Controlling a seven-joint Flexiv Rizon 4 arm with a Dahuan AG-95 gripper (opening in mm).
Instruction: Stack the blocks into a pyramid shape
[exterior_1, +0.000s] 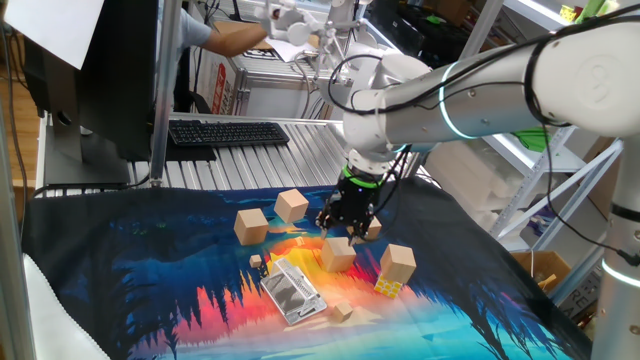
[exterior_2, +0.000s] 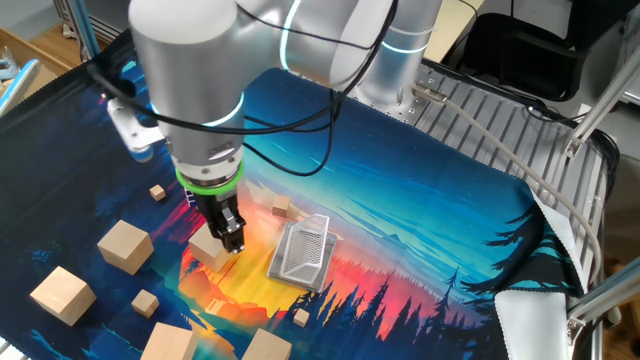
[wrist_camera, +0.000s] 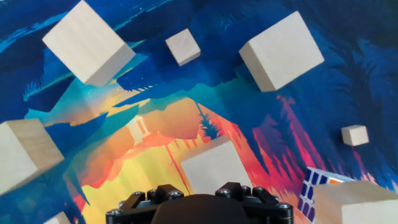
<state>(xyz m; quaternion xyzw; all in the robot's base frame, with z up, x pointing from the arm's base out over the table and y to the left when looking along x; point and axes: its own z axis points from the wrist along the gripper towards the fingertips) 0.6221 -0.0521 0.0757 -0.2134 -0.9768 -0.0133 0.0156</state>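
Note:
Several light-tan wooden blocks lie apart on the printed cloth. In one fixed view they are at the left (exterior_1: 252, 225), back (exterior_1: 292, 205), middle (exterior_1: 338, 255) and right (exterior_1: 397, 262). My gripper (exterior_1: 343, 232) hangs just above the middle block (exterior_2: 210, 248), its jaws apart and nothing in them. In the other fixed view the gripper (exterior_2: 233, 240) stands at that block's edge. The hand view shows this block (wrist_camera: 211, 165) just ahead of the gripper body, with other blocks around it (wrist_camera: 87, 40) (wrist_camera: 281, 51); the fingertips are out of its sight.
A metal grater-like piece (exterior_1: 293, 290) lies in front of the middle block. A yellow puzzle cube (exterior_1: 388, 287) sits under the right block. Tiny wooden cubes (exterior_1: 342, 312) (exterior_1: 372, 230) are scattered about. A keyboard (exterior_1: 228, 132) is at the back.

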